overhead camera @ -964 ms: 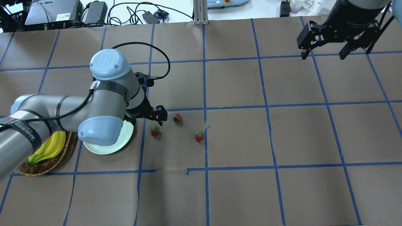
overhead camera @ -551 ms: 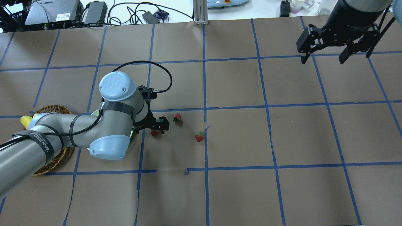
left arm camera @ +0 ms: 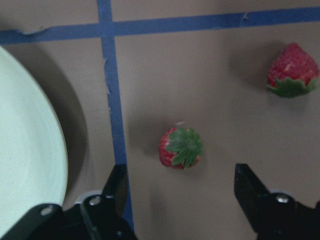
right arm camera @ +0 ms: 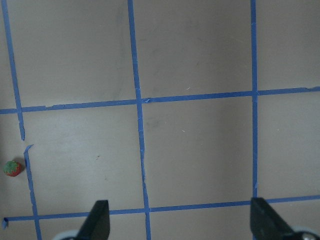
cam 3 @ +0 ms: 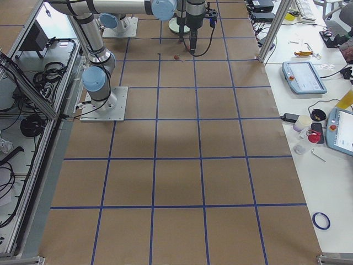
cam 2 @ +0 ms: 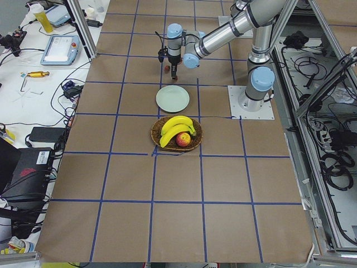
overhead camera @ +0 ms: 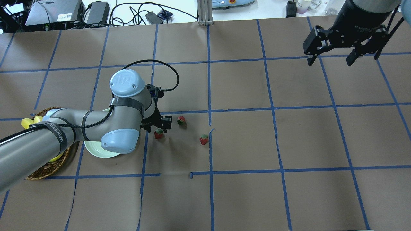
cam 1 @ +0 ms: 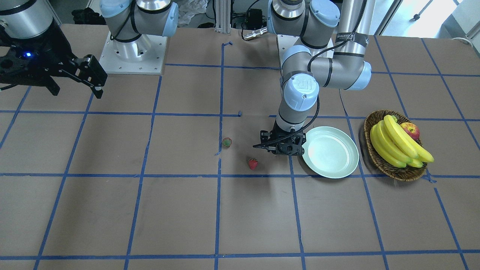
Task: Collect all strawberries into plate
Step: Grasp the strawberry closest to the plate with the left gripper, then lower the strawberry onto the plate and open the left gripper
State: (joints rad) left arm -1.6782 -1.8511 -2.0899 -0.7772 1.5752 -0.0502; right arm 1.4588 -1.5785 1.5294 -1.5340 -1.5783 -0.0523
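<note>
Three strawberries lie on the brown table. The nearest one (overhead camera: 158, 133) (left arm camera: 181, 148) sits just ahead of my left gripper (overhead camera: 157, 126) (left arm camera: 181, 175), which is open and low over it, with a finger on each side. The other two (overhead camera: 181, 120) (overhead camera: 204, 140) lie to its right; they also show in the front view (cam 1: 253, 164) (cam 1: 226, 142). The mint-green plate (cam 1: 330, 152) (overhead camera: 96, 150) is empty, right beside the left gripper (cam 1: 279, 149). My right gripper (overhead camera: 330, 59) (right arm camera: 181, 220) is open and empty, high at the far right.
A wicker basket (cam 1: 375, 157) with bananas (cam 1: 393, 144) and an apple (cam 1: 410, 130) stands beyond the plate. My left arm's elbow (overhead camera: 120, 144) covers part of the plate from above. Blue tape lines cross the table.
My left arm has moved almost straight down, bringing its open gripper around the nearest strawberry. The strawberries have not moved. The right arm has barely shifted.
</note>
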